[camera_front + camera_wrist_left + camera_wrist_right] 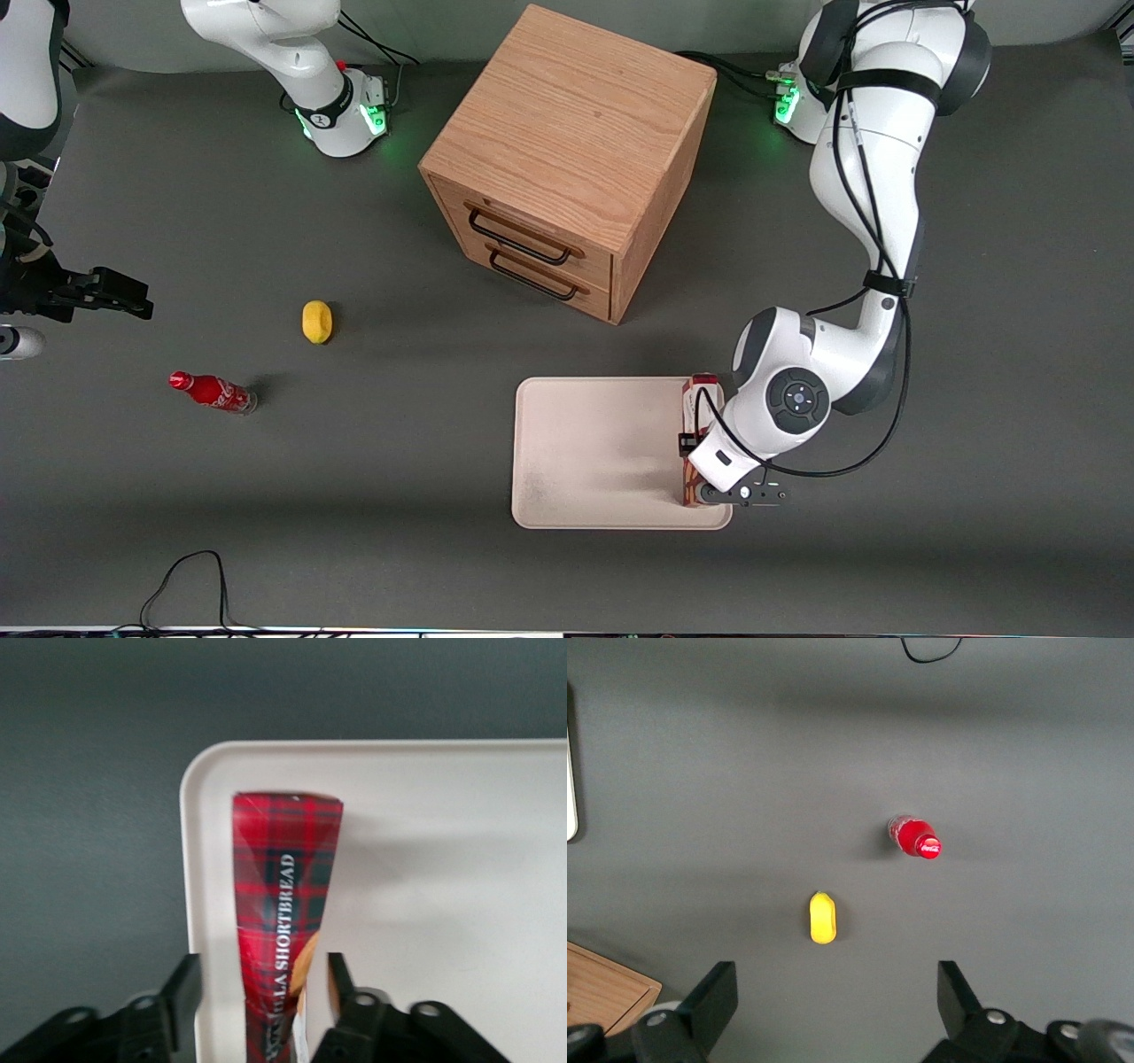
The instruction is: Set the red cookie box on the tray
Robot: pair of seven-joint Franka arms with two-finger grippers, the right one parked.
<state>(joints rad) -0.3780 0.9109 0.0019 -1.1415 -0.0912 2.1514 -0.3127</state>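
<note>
My gripper [262, 992] over tray [425, 904] edge — fingers [182, 992] apart w/ gaps either side of red cookie box [283, 904], not clamped.

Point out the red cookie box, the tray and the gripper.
red cookie box [283, 895]: left wrist view, tartan side face.
tray [594, 452]: front view, bare floor.
gripper [264, 997]: left wrist view, midway between fingertips, jaws open around the box.

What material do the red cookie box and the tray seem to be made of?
The red cookie box looks like printed cardboard: tartan pattern, lettering, folded edges. The tray seems matte cream plastic, with a smooth moulded rim and rounded corners. The open end effector straddles the box over the tray's edge.
</note>
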